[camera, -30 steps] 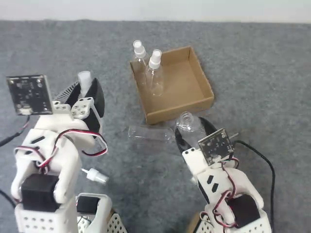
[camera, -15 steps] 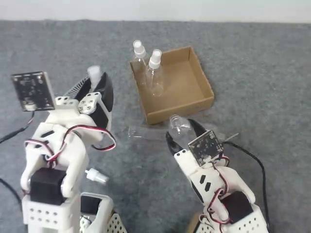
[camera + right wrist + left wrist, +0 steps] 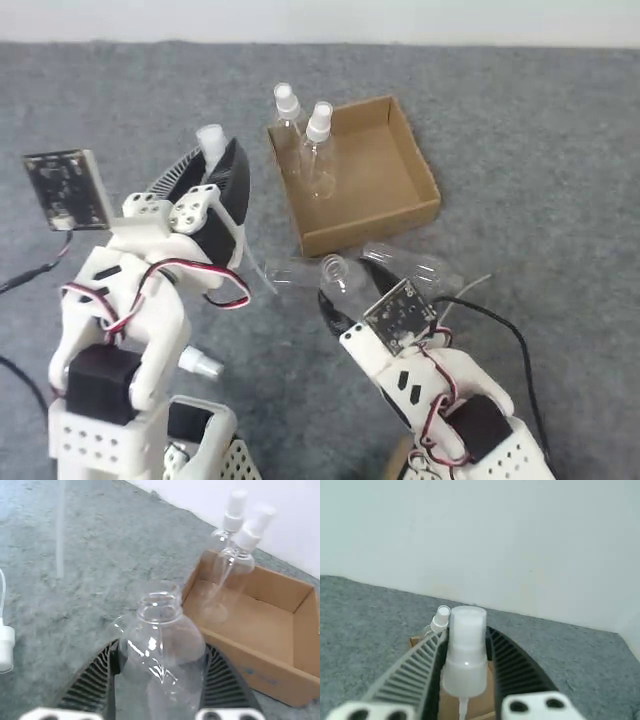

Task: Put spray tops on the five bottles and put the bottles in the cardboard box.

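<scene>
Left hand (image 3: 213, 160) clenched on white plastic spray top (image 3: 465, 630), held upright. Right hand (image 3: 160, 652) grasping clear uncapped plastic bottle (image 3: 160, 625), neck up. Brown cardboard box (image 3: 370, 228) just beyond Right hand, two capped clear bottles (image 3: 320, 150) standing inside.

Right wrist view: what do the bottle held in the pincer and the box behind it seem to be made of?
Held bottle: probably clear plastic with a glossy finish. The grey carpet shows through it and bright highlights streak its wall, though glass can't be excluded.
Cardboard box: plain brown card with a matte finish. Its walls are thin and folded and show no shine.
</scene>
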Controlling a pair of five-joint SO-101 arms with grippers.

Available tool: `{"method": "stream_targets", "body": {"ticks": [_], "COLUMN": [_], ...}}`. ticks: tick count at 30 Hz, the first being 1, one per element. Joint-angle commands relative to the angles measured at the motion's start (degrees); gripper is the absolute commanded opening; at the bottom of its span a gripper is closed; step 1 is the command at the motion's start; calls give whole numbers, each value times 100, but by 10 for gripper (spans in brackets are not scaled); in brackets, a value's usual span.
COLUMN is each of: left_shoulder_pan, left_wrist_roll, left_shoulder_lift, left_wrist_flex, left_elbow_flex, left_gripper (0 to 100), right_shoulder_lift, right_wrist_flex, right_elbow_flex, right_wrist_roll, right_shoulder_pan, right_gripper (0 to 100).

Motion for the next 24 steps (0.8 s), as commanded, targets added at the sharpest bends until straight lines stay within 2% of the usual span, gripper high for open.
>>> {"method": "stream_targets", "body": {"ticks": [1, 13, 17, 24], "left_shoulder_pan": [9, 18, 18, 158], "left_wrist_roll": [105, 299, 299, 290], "left_shoulder_lift": [-114, -123, -123, -211], "left_wrist_flex": [18, 18, 18, 114], "left_elbow_flex": [-40, -66, -66, -84], "left_gripper": [12, 12, 12, 12], "right_shoulder_lift": [-66, -66, -66, -66], "right_wrist_flex": [-347, -646, -637, -646], "right_elbow_flex": [185, 422, 492, 615], "right_wrist_roll": [-9, 0, 9, 325], "right_shoulder_pan": [-286, -391, -681, -822], "right_gripper": [62, 62, 62, 62]}}
